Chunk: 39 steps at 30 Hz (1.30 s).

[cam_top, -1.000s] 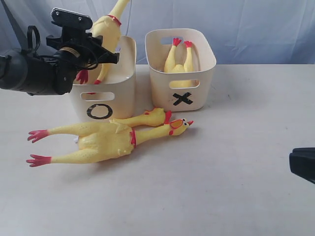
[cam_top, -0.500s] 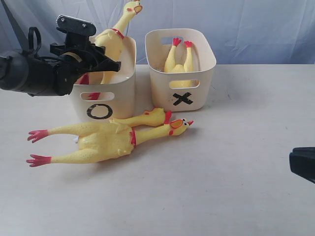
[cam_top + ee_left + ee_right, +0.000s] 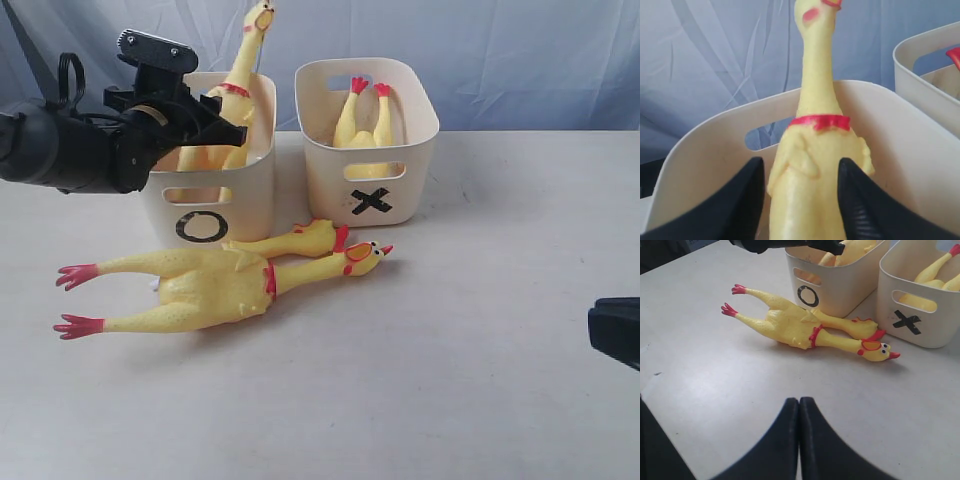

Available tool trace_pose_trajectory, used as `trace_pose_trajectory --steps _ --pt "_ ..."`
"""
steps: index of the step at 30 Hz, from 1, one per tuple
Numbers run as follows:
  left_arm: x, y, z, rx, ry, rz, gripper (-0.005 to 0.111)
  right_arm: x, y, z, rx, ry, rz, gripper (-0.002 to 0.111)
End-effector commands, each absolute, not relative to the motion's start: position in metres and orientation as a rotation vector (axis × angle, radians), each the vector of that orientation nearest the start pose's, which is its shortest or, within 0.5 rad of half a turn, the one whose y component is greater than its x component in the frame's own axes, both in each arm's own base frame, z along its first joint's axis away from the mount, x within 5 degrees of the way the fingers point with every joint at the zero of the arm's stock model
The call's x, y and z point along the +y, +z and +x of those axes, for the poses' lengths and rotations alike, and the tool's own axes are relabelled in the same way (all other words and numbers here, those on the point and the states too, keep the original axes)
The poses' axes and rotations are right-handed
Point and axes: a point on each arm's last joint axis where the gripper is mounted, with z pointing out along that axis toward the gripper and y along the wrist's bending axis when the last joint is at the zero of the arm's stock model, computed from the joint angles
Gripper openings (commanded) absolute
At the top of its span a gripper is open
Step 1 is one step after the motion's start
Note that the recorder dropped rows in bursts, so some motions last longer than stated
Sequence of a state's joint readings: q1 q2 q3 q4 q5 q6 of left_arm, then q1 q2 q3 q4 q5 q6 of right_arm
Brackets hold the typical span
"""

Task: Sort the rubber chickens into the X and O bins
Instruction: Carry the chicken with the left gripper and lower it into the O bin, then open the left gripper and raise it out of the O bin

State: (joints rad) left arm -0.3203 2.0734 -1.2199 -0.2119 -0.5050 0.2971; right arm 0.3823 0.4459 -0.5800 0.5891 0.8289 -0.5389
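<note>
Nearest, at the near right, the right pincer (image 3: 799, 405) hangs high over the white table (image 3: 450, 380). Its black fingers are pressed together on nothing, and the exterior view catches only a black corner of that arm. Beyond it, left of centre, a whole chicken (image 3: 215, 285) lies on its side. It is yellow and pimpled with a red collar, its red feet point left and its head points right. Just behind it and touching lies a head-and-neck piece (image 3: 300, 240), red comb to the right.

Farther back two cream tubs stand side by side, the O bin (image 3: 205, 210) on the left and the X bin (image 3: 372, 185) on the right. In the X bin a headless body (image 3: 360, 125) sits with its red feet up. In the O bin a second whole chicken (image 3: 238, 95) stands upright, neck and head rising above the rim.

The left arm reaches in level from the left. Its left pincer (image 3: 215, 115) is spread at the O bin's rim. Only the left wrist view shows the black fingers (image 3: 735, 205) flanking the upright body, with a sliver of gap on one side. Blue cloth (image 3: 500, 50) hangs behind.
</note>
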Motion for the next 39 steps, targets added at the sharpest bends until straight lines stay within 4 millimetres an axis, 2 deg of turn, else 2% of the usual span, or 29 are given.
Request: trace_pose_trajectory --steps 1,7,13,18,21,26,33,39 --pt "-0.133 0.173 0.434 1.787 -0.052 0.317 0.045 0.062 0.315 0.055 1.944 0.598 -0.753 -0.001" --pt "-0.133 0.19 0.432 1.752 -0.056 0.308 0.045 0.062 0.315 0.055 1.944 0.598 -0.753 -0.001" --pt "-0.131 0.228 0.424 1.683 -0.065 0.298 0.045 0.062 0.315 0.055 1.944 0.598 -0.753 -0.001" --pt "-0.129 0.252 0.411 1.753 -0.076 0.35 0.045 0.062 0.315 0.055 1.944 0.598 -0.753 -0.001" --pt "-0.129 0.266 0.399 1.806 -0.027 0.502 0.045 0.062 0.315 0.055 1.944 0.598 -0.753 -0.001" --pt "-0.124 0.286 0.378 1.893 0.003 0.633 0.043 0.062 0.315 0.055 1.945 0.598 -0.755 -0.001" --pt "-0.115 0.292 0.349 2.08 0.037 0.778 0.04 0.062 0.314 0.054 1.954 0.599 -0.765 -0.001" --pt "-0.105 0.301 0.313 2.103 0.036 0.823 0.04 0.062 0.312 0.052 1.97 0.605 -0.781 -0.001"
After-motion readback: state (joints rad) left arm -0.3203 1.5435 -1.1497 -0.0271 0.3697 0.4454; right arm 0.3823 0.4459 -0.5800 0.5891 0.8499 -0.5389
